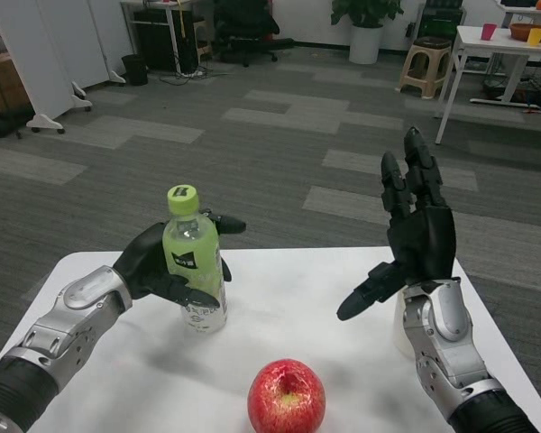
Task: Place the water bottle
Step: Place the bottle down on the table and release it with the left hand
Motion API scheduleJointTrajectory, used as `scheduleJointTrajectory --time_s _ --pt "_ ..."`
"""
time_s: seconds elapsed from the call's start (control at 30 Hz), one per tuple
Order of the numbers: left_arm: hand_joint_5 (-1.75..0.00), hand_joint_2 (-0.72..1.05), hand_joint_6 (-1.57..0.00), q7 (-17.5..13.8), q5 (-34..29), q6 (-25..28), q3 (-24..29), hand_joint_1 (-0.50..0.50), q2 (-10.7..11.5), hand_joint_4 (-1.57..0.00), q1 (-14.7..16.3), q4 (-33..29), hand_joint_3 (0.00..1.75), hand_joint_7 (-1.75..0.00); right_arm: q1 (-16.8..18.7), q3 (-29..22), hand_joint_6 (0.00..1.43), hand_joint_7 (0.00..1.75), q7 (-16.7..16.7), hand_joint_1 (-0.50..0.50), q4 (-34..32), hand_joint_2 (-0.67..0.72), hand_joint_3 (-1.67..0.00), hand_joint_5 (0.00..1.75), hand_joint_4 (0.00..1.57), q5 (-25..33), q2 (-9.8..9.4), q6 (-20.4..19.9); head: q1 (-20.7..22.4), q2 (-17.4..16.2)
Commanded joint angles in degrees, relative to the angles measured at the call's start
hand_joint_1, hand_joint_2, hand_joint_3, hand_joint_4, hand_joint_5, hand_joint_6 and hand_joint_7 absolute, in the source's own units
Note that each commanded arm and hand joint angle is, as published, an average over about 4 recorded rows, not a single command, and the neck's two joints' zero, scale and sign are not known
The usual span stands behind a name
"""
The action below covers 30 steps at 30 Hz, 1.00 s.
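Observation:
A water bottle with a lime-green cap and green label stands upright on the white table, left of centre. My left hand wraps around its body from the left, fingers reaching behind it and thumb across the lower front. Whether the bottle's base rests on the table or hangs just above it is unclear. My right hand is raised over the table's right side, fingers spread and pointing up, thumb stretched toward the left, holding nothing.
A red apple sits near the table's front edge at centre. A white object is partly hidden behind my right wrist. Beyond the table lie grey carpet, a stool and another white table at the far right.

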Motion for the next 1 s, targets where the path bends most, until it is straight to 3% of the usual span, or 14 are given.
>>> scheduleJointTrajectory --time_s 0.03,0.1,0.3,0.37,0.47,0.53,0.6,0.7,0.8,1.0 --pt "-1.64 1.05 -0.07 -0.2 0.7 1.7 -0.6 -0.50 0.2 -0.37 2.1 1.2 0.09 -0.17 -0.4 0.1 0.00 0.00 -0.2 -0.46 0.3 0.72 0.00 0.00 0.00 0.4 -0.12 0.1 0.1 -0.1" --pt "-1.44 1.05 -0.01 -0.2 0.7 2.0 -0.3 -0.50 0.2 -0.14 2.1 1.2 0.04 -0.14 -0.4 0.2 0.00 0.00 -0.2 -0.46 0.3 0.72 0.00 0.00 0.00 0.4 -0.12 0.1 0.2 0.0" --pt "-1.28 1.05 0.00 -1.0 -1.1 3.2 0.3 -0.50 0.4 -0.01 2.4 0.8 0.07 -0.07 -0.4 0.3 0.00 0.00 -0.2 -0.46 0.4 0.72 0.00 0.00 0.00 0.4 -0.07 0.1 0.3 0.0" --pt "-1.28 0.96 0.00 -1.6 -2.6 3.5 0.2 -0.50 0.4 0.00 2.4 0.9 0.02 -0.03 -0.4 0.3 0.00 0.00 -0.2 -0.46 0.4 0.72 0.00 0.00 0.00 0.4 -0.03 0.1 0.5 0.0" --pt "-1.33 0.76 0.00 -2.3 -4.5 3.8 0.1 -0.50 0.4 0.00 2.5 1.0 0.07 0.00 -0.4 0.5 0.00 0.00 -0.2 -0.46 0.5 0.72 0.00 0.00 0.00 0.4 -0.03 0.1 0.9 -0.1" --pt "-1.23 0.43 0.00 -3.1 -6.1 4.3 0.1 -0.50 0.4 0.00 2.5 0.9 0.09 0.00 -0.4 0.5 0.00 0.00 -0.2 -0.46 0.6 0.72 0.00 0.00 0.00 0.4 -0.03 0.1 1.2 -0.1" --pt "-0.98 -0.06 0.00 -3.7 -7.2 5.0 0.3 -0.49 0.4 0.00 2.5 0.7 0.07 0.00 -0.4 0.5 0.00 0.00 -0.2 -0.46 0.6 0.72 0.00 0.00 0.00 0.4 -0.03 0.1 1.6 -0.2" --pt "-0.62 -0.53 0.00 -3.8 -7.5 5.2 1.1 -0.48 0.4 0.00 2.8 0.4 0.04 0.00 -0.4 0.5 0.00 0.00 -0.2 -0.46 0.6 0.72 0.00 0.00 0.00 0.4 -0.03 0.1 1.8 -0.3" --pt "-0.33 -0.70 0.00 -3.7 -7.8 5.1 1.9 -0.48 0.4 0.00 3.0 0.1 0.09 0.00 -0.4 0.6 0.00 0.00 -0.2 -0.46 0.6 0.72 0.00 0.00 0.00 0.4 -0.03 0.1 2.0 -0.3" --pt "-0.28 -0.72 0.00 -3.3 -9.1 4.9 3.0 -0.48 0.3 0.00 3.3 -0.3 0.09 0.00 -0.4 0.6 0.00 0.00 -0.2 -0.46 0.7 0.72 0.00 0.00 0.00 0.4 -0.03 0.1 2.3 -0.3"
